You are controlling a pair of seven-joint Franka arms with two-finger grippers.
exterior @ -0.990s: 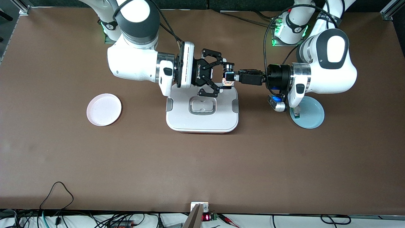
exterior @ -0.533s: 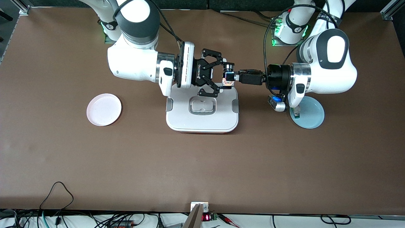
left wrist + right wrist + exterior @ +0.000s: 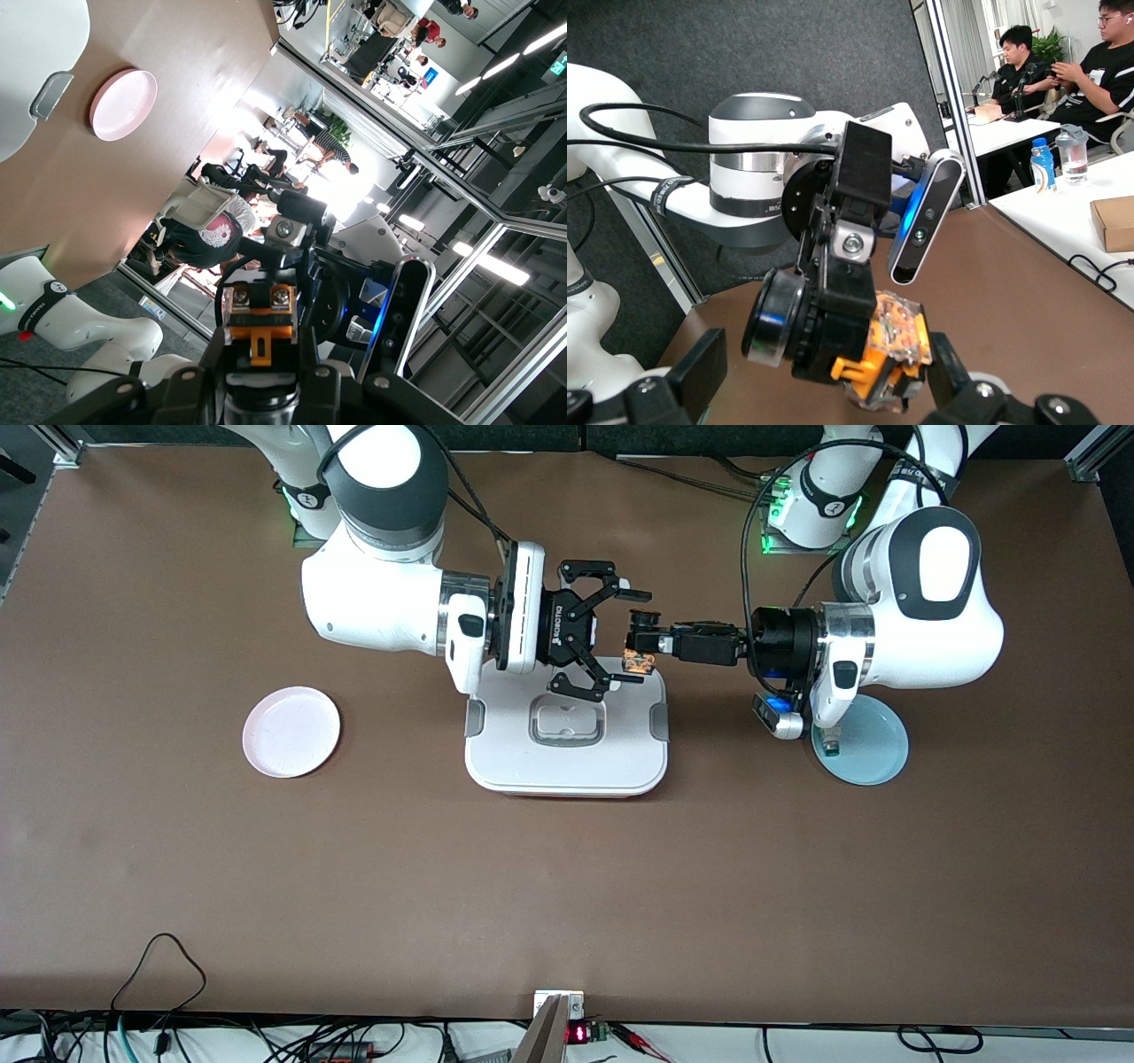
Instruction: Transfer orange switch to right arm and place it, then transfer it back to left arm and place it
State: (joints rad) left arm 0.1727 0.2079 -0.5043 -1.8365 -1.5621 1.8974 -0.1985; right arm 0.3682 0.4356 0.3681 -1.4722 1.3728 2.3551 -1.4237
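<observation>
Since a sec ago: my right gripper (image 3: 627,636) has spread its fingers wide and let go of the orange switch (image 3: 639,661), fingertips now standing clear on either side of it; before, they were closer in around the part. My left gripper (image 3: 640,642) stays clamped on the switch, w/ left arm shifted slightly toward its own end of the worktop (image 3: 567,886). Switch is up in the air, over the box's (image 3: 567,757) edge farthest from the front cam, not touching the lid. Right wrist view: switch (image 3: 888,341) shows clear body w/ orange end, pinched in the black left fingers (image 3: 833,341), black round knob beside it; my own right fingertips (image 3: 700,363) stand apart at the frame's lower corners. Left wrist view: orange part (image 3: 259,320) sits between my left fingers, right gripper's black linkage visible past it. Both arms reach level toward each other, wrists facing. Box sits mid-worktop, lid on, grey clasps at both ends, grey recessed handle in the lid. Pink plate (image 3: 291,732) toward right arm's end of the worktop, bare. Light blue plate (image 3: 864,742) toward left arm's end, partly under the left wrist, w/ a small white-and-green part (image 3: 829,740) on it.
</observation>
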